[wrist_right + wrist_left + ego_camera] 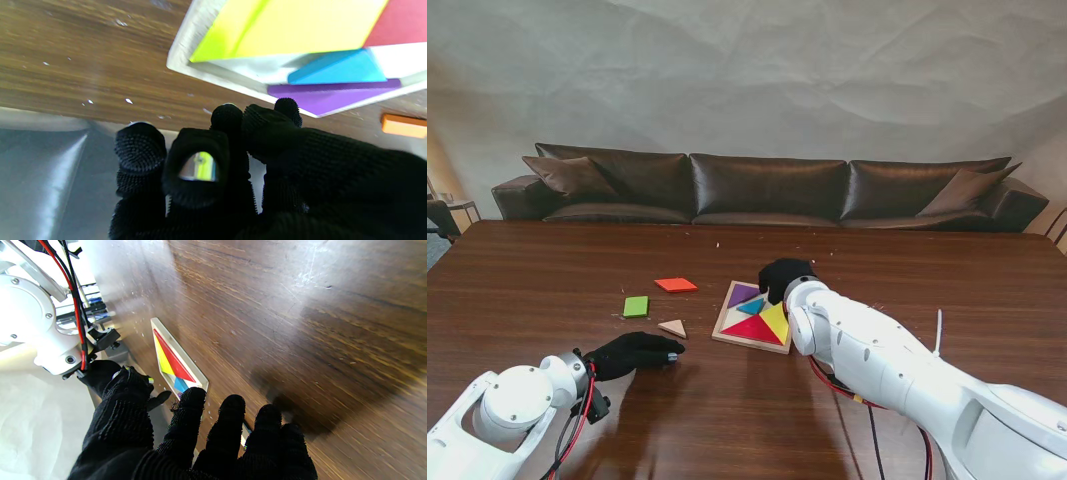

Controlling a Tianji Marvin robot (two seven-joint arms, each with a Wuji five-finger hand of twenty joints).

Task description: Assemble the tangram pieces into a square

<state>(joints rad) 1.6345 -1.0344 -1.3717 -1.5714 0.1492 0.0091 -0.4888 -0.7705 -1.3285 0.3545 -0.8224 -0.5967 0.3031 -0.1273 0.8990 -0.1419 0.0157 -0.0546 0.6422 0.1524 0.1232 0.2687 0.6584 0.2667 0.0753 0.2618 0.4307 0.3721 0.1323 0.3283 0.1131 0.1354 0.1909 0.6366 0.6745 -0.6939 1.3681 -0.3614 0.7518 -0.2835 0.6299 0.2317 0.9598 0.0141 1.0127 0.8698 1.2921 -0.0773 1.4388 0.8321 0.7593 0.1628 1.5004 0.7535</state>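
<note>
Right hand point(784, 277) hides the tray's point(727, 325) far corner, grip unclear; left hand point(632, 353) hovers above the table, fingers spread, holding nothing.

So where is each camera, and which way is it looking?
Stand view: high behind the arms, facing the table and sofa; both arms show.
Left wrist view: on the left robot hand, looking along its fingers across the table at the tangram tray.
Right wrist view: on the right robot hand, close over the tray's corner.
All three see the tray.
</note>
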